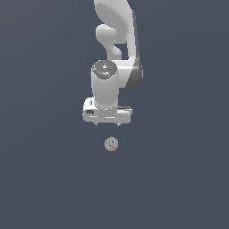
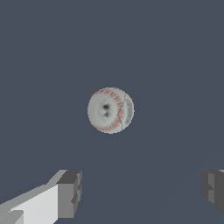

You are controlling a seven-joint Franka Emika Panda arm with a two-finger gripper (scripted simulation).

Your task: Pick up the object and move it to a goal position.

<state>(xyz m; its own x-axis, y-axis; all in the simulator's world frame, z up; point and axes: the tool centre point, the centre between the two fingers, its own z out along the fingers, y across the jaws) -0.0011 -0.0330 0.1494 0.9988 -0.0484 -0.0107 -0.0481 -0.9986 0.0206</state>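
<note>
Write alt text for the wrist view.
A baseball with red stitching sits alone on a dark grey floor. The open claw frames the shot's edge, its two fingers spread wide and touching nothing.

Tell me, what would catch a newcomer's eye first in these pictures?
First, the big white robot arm reaching down from the top of the exterior view against a plain dark blue-grey floor. Next, the small off-white baseball with red stitching, lying alone on that floor just beneath the end effector. In the wrist view the ball sits mid-picture, untouched, with the end effector's fingers spread wide apart.
</note>
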